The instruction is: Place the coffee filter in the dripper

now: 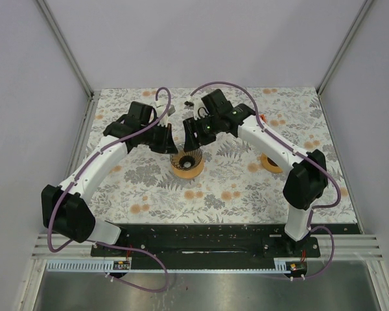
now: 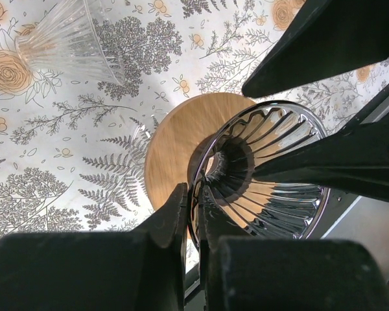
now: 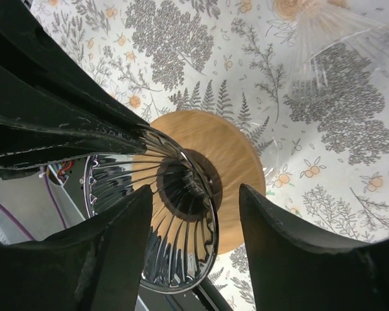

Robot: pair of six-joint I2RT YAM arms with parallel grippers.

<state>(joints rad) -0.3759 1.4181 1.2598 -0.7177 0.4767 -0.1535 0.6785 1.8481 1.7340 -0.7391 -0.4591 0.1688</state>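
Finds the ribbed glass dripper [image 1: 187, 162] near the middle of the flowered desk [image 1: 233, 191], upright and seated in a round wooden collar [image 2: 172, 139]. Has the left claw [image 2: 193, 197] clenched on the dripper's rim, one finger inside the glass wall and one outside, pinching the edge that lies lowest in the left wrist view. Has the right claw [image 3: 194, 191] released, fingers spread wide above the dripper, one over its mouth and the other outside it. Cannot tell whether either of those fingers touches the glass. Cannot make out a coffee filter inside the dripper, only dark, shiny ribs running down to the hole at the bottom. Shows a clear ribbed cone [image 2: 68, 39] lying on the desk apart from the dripper, beyond it in both wrist views; cannot tell what it is. Shows an orange ring [image 1: 270, 163] on the desk to the right of the dripper, partly hidden behind the right arm [image 1: 279, 146].
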